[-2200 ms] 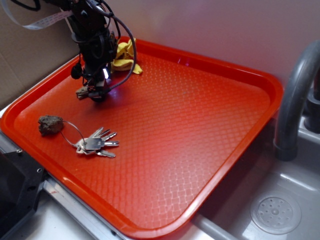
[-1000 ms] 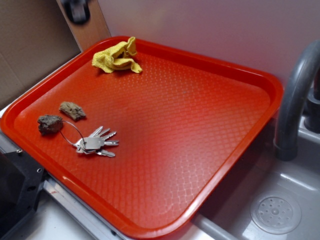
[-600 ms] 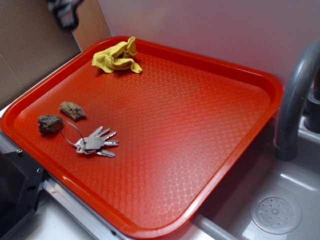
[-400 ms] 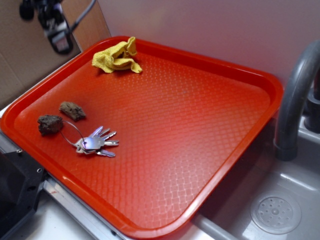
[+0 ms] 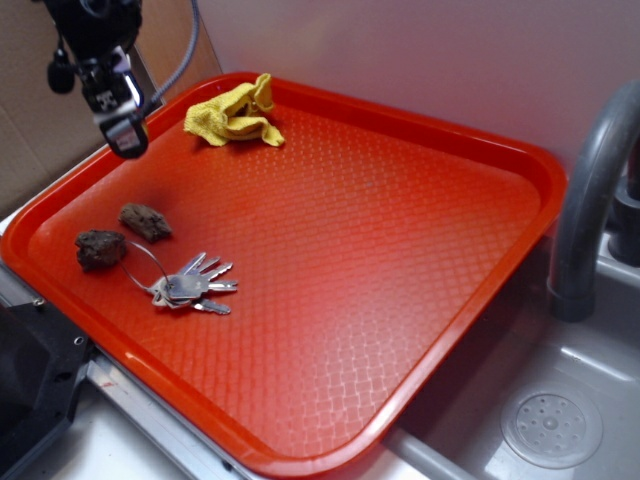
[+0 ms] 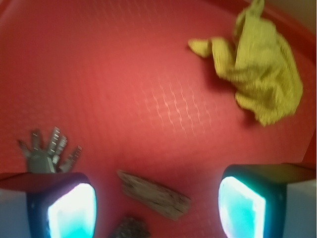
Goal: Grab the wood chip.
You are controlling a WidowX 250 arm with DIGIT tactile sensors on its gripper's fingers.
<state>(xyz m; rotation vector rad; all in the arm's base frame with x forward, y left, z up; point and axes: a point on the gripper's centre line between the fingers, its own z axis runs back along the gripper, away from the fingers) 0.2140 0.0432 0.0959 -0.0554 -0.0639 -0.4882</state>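
- Red tray (image 5: 420, 250) sits beside a grey sink (image 5: 560, 420).
- Wood chip (image 5: 146, 221) lies near the tray's left rim.
- Gripper (image 5: 122, 128) hovers above, jaws spread, seemingly empty.

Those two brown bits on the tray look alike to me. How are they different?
The wood chip is flat, long and tan; the lump is rounder, chunkier and darker grey-brown. The chip lies loose, while the lump hangs on a ring with keys. Both are rough and rest on the red tray.
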